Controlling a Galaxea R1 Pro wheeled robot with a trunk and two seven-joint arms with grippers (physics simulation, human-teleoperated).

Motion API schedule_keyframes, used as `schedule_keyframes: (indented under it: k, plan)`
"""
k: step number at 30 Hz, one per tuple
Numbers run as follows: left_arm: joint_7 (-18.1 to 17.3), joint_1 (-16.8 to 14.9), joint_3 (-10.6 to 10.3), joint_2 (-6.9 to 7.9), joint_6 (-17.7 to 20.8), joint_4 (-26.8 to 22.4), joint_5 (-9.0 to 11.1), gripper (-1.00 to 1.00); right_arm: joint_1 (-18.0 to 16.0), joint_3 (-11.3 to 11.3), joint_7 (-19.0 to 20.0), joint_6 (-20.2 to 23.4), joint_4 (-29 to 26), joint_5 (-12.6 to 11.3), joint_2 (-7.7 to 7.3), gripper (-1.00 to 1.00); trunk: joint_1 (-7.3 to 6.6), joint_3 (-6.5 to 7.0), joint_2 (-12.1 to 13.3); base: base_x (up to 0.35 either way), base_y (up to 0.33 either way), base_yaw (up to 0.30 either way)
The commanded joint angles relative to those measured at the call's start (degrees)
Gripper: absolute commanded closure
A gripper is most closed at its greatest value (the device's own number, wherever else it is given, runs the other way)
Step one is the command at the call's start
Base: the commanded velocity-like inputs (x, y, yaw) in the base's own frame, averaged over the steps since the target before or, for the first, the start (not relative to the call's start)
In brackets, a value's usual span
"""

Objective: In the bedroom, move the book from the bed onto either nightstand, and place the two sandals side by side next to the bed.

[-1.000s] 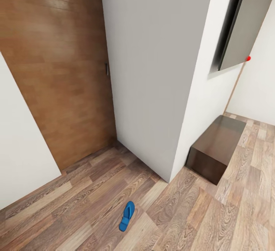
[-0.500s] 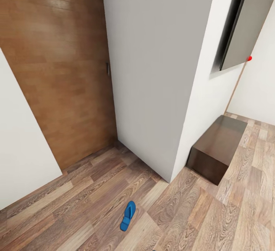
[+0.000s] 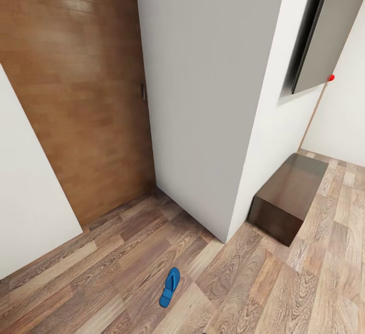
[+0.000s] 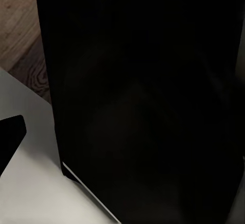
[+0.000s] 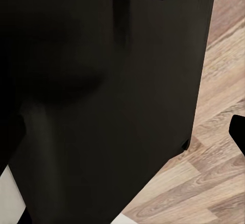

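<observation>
Grippers' opening cannot be told: both wrist views face dark robot bodywork close up. One blue sandal [image 3: 169, 287] lies flat on the wood-plank floor [image 3: 263, 293], near the white wall corner [image 3: 223, 237] and well apart from the dark cabinet [image 3: 286, 197]. Risk: the base rolling over the sandal. Since the earlier frame, the view has barely shifted.
</observation>
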Motion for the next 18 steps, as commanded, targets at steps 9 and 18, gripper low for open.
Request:
schedule_keyframes:
  k: [9, 18]
  plan:
    - [-0.17, -0.04, -0.03, 0.08, -0.20, 0.04, -0.03, -1.00, 0.00, 0.10, 0.02, -0.17, -0.01, 0.06, 0.00, -1.00, 0.00, -0.06, -0.02, 0.000, 0.000, 0.003]
    - [-0.17, -0.03, -0.03, 0.10, -0.20, 0.04, -0.03, -1.00, 0.00, 0.22, 0.02, -0.16, -0.01, 0.06, 0.03, -1.00, 0.00, -0.44, -0.02, 0.000, 0.000, 0.096]
